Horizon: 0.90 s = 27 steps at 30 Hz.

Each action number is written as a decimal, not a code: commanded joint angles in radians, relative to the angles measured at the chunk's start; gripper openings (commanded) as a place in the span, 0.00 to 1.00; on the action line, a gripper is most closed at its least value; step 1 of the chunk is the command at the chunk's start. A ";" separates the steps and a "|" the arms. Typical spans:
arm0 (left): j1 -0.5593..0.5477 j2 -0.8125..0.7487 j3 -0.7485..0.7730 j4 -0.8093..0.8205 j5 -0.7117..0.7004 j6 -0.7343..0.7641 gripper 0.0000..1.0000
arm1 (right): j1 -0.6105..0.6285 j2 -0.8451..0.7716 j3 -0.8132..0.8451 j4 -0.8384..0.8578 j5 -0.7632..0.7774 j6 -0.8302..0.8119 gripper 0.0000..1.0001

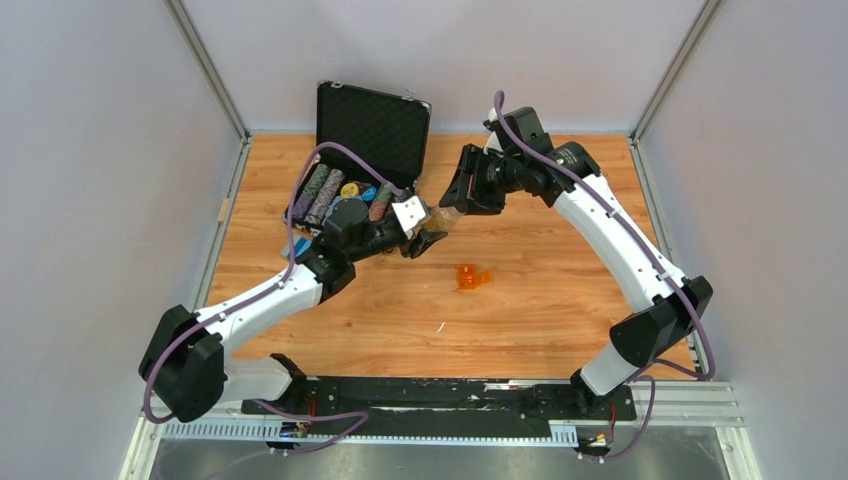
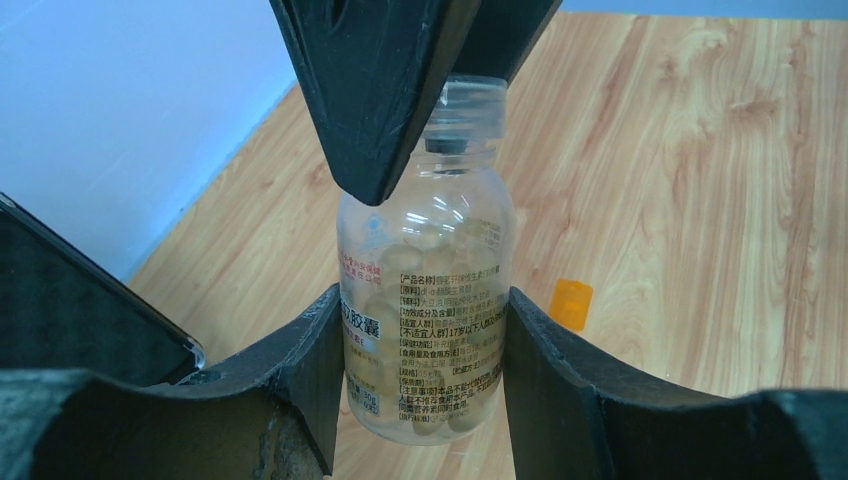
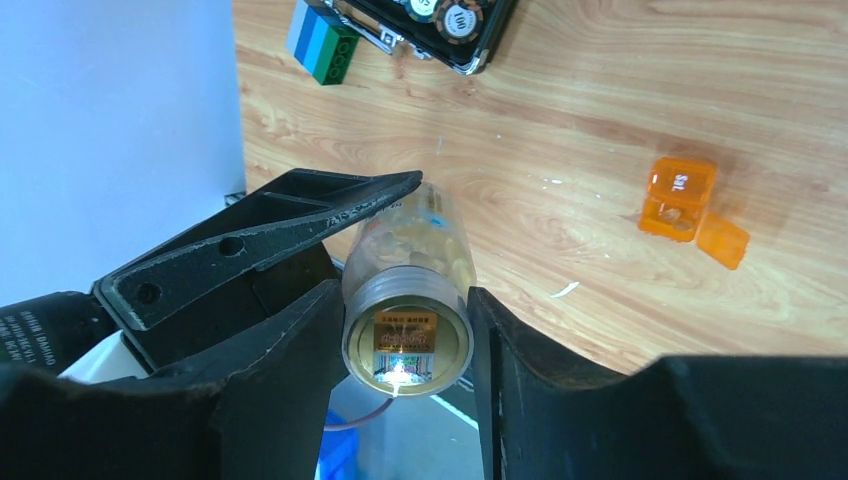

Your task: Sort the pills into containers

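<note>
A clear pill bottle (image 1: 441, 221) full of pale capsules hangs above the table between both grippers. My left gripper (image 2: 425, 335) is shut on the bottle's (image 2: 430, 260) labelled body. My right gripper (image 3: 405, 325) is shut on its silver screw cap (image 3: 407, 340), and its black fingers (image 2: 380, 90) show round the bottle's neck in the left wrist view. The container, a tiny orange pill box (image 1: 468, 277), lies on the wood right of centre. In the right wrist view the box (image 3: 678, 195) has one lid (image 3: 722, 241) flipped open. Its contents are unclear.
A large black foam-lined case (image 1: 372, 125) stands open at the back left, with rows of striped chips (image 1: 330, 195) in front of its lid. A blue and green block (image 3: 320, 40) lies beside the case. Grey walls enclose the wooden table (image 1: 560, 320).
</note>
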 commanded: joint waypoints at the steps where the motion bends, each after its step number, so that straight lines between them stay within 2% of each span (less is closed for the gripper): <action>1: -0.010 -0.024 0.029 0.138 0.027 -0.002 0.00 | 0.003 0.009 0.012 0.069 -0.131 0.106 0.50; 6: -0.010 -0.027 0.023 0.147 0.022 -0.001 0.00 | -0.003 0.008 0.021 0.065 -0.151 0.090 0.50; 10: -0.010 -0.024 0.022 0.145 0.022 0.003 0.00 | -0.003 0.006 0.022 0.065 -0.136 0.068 0.57; 13: -0.010 -0.022 0.022 0.141 0.022 0.007 0.00 | -0.005 0.000 0.028 0.068 -0.107 0.051 0.67; 17: -0.010 -0.023 0.022 0.122 0.020 0.007 0.00 | -0.013 -0.028 0.038 0.090 -0.073 0.004 0.89; 20: -0.010 -0.026 0.020 0.115 0.021 -0.010 0.00 | -0.024 -0.061 0.033 0.112 -0.048 -0.059 0.99; 25: -0.010 -0.033 0.024 0.129 0.037 -0.044 0.00 | -0.083 -0.108 0.015 0.122 -0.125 -0.191 1.00; 27: -0.010 -0.039 0.027 0.134 0.052 -0.058 0.00 | -0.105 -0.132 -0.002 0.124 -0.176 -0.293 1.00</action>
